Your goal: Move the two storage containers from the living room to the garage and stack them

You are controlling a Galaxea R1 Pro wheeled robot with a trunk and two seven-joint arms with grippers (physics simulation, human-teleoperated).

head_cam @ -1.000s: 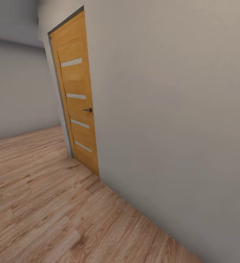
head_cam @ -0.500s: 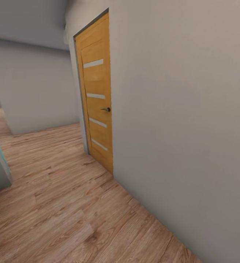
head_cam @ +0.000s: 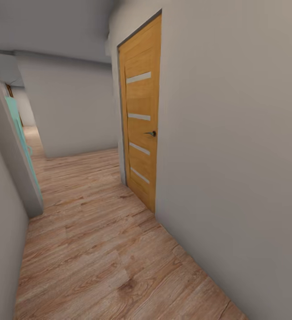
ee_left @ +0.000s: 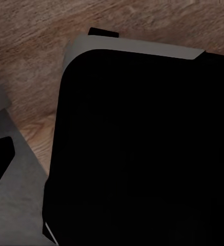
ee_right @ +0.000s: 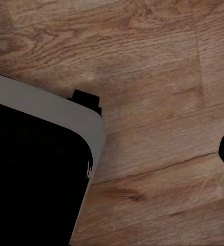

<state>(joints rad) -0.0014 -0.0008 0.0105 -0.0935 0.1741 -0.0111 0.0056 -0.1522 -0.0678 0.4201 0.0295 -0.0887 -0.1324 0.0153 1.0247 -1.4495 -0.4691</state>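
Orange door (head_cam: 141,129), plank-floored hallway (head_cam: 97,249)

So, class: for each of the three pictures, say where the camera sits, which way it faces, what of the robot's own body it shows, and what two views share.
Head view: on the robot's head, facing along a hallway, at the orange door shut in the grey wall.
Left wrist view: on the left arm, facing down at a black, grey-edged part of the robot.
Right wrist view: on the right arm, facing down at the black, grey-edged part.
Shared: all three show the wood floor.
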